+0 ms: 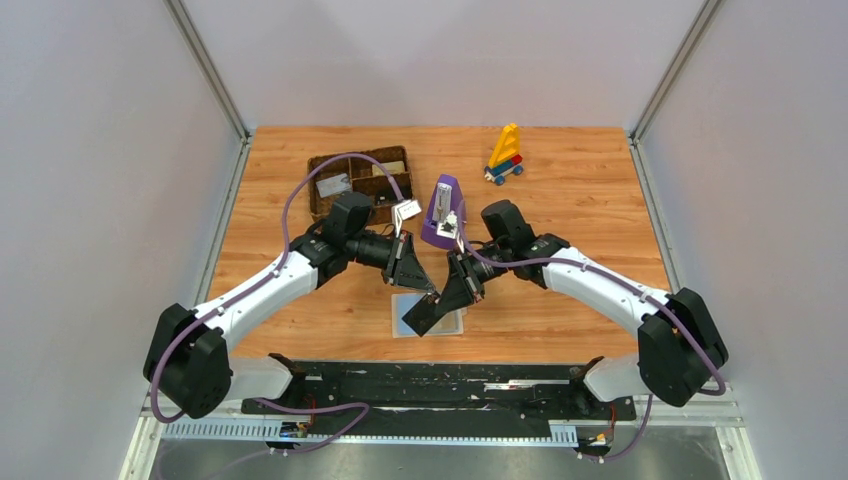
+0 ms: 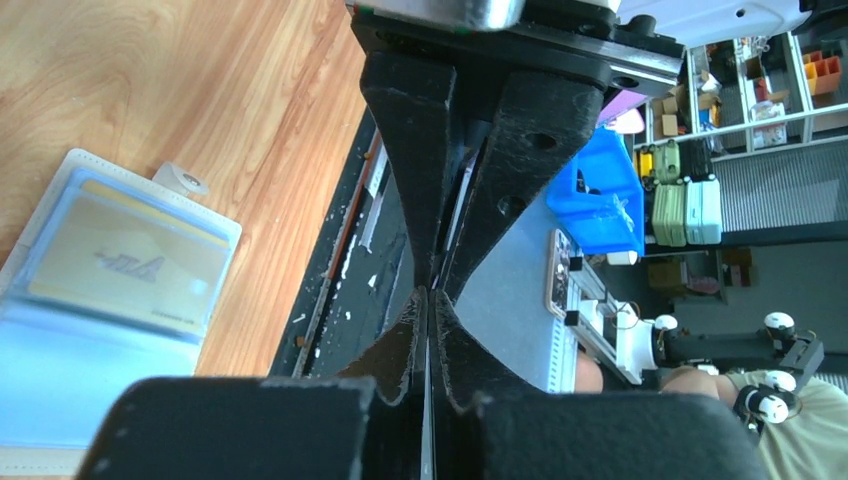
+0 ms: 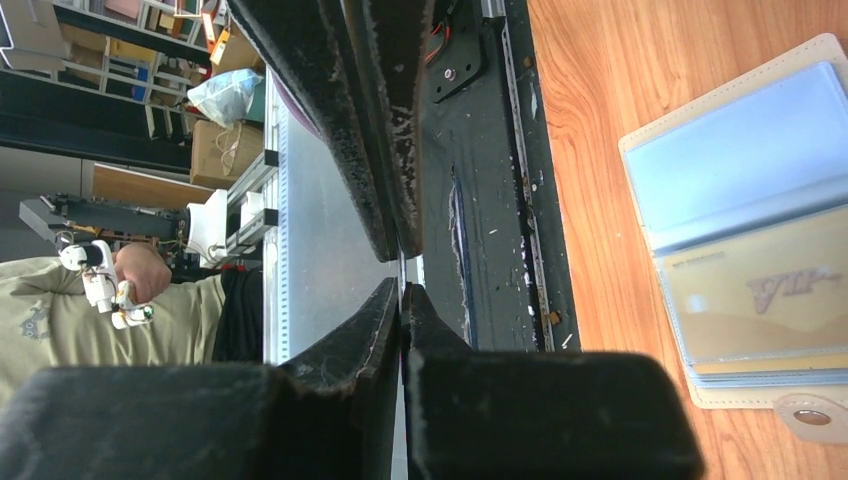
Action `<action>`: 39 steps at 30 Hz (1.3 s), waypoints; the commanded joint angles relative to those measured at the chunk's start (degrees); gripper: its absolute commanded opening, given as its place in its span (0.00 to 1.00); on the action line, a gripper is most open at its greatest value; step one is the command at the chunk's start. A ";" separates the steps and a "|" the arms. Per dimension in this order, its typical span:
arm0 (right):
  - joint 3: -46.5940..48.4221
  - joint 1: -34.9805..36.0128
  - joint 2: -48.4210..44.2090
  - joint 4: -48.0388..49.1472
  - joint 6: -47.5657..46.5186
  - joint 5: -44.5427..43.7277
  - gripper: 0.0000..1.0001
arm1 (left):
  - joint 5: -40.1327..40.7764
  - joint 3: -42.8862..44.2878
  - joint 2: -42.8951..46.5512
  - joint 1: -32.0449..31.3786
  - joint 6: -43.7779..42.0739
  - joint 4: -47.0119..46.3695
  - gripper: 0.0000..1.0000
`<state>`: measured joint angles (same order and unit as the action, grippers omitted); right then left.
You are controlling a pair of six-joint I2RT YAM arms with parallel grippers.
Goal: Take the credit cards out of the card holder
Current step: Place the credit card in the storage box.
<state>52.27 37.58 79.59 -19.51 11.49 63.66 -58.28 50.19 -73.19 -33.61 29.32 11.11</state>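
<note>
The left end effector (image 2: 428,312) and right end effector (image 3: 402,300) meet tip to tip well above the wooden surface (image 1: 570,210), each with its fingers pressed together on a black credit card (image 1: 428,318), which both wrist views show only as a thin edge. Directly beneath them, near the front edge of the surface, the light-blue card holder (image 1: 398,312) lies open and flat. A tan credit card (image 2: 125,262) sits in one of its clear slots.
</note>
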 commanded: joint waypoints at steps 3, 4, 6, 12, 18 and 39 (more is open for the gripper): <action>3.26 -1.64 0.78 1.75 -0.59 0.49 0.08 | -0.23 -0.44 -0.75 -0.14 0.48 -1.91 0.00; 3.27 -2.02 0.70 1.81 -0.14 -0.29 0.14 | 0.79 -0.51 -0.80 -0.14 1.00 -2.11 0.00; 2.89 -2.95 0.34 2.29 1.31 -1.37 0.27 | 3.10 -0.76 -0.54 -0.03 2.64 -3.12 0.00; -2.05 -6.56 -3.55 9.09 10.30 -7.49 0.54 | 11.72 -3.13 1.68 0.85 12.19 -10.42 0.00; -12.60 -11.67 -8.47 24.58 21.31 -9.01 0.64 | 25.23 -8.93 5.79 1.27 24.53 -21.45 0.00; -20.65 -10.97 -5.76 50.03 42.05 -13.99 0.59 | 43.84 -26.74 12.18 0.99 44.66 -53.99 0.00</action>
<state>31.00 26.02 72.27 24.10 49.84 50.28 -17.12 23.99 -62.50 -32.53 72.64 -36.69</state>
